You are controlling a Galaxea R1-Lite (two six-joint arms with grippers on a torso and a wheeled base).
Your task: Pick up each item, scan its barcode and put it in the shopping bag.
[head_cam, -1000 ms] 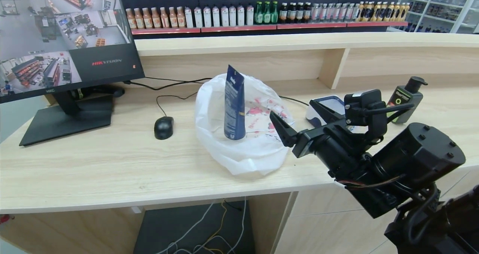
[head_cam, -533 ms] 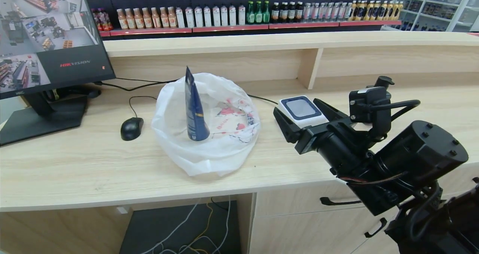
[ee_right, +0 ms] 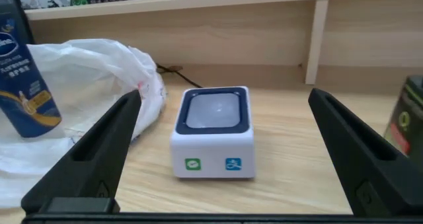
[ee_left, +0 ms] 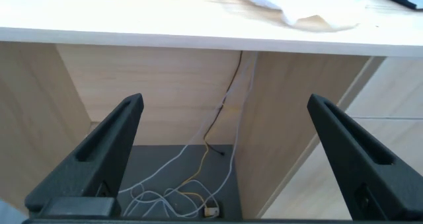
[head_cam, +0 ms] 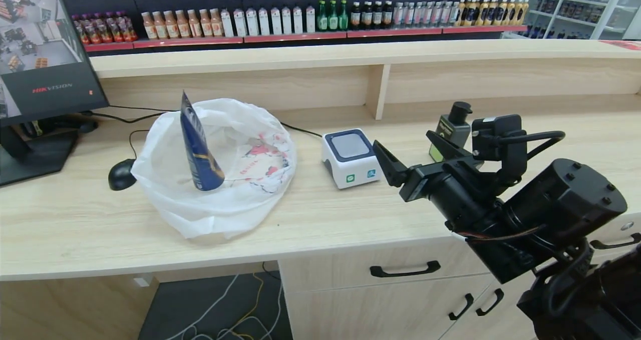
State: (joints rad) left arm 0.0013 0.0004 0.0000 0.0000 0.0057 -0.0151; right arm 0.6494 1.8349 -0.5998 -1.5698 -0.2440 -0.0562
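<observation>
Your right gripper (head_cam: pixel 403 140) is spread and empty, near the barcode scanner (head_cam: pixel 350 157). The blue tube (head_cam: pixel 198 149) stands in the shopping bag (head_cam: pixel 225 215). Likely next: grasp the pump bottle (head_cam: pixel 453 124) beyond it, then scan. Left gripper (ee_left: pixel 225 100) hangs spread below the counter (ee_left: pixel 99 12).

Right pincer (ee_right: pixel 225 95): fingers (ee_right: pixel 99 151) spread wide, nothing between them.

Scanner (ee_right: pixel 213 131): white box with a dark-framed window on top and two small icons on its near face. It stands on the bench (ee_right: pixel 297 178), in line with the gap between the fingers.

Bag (ee_right: pixel 86 78): white with red print, lying just beside the scanner; contact cannot be confirmed. A blue tube (ee_right: pixel 25 85) stands in it.

Bottle (ee_right: pixel 408 118): dark with a green label, partly cut off, standing on the scanner's other side and apart from it.

Cable (ee_right: pixel 173 69): lies at the bench's back edge, behind the bag.

Ledge (ee_right: pixel 198 2): wooden, running along the back edge.
</observation>
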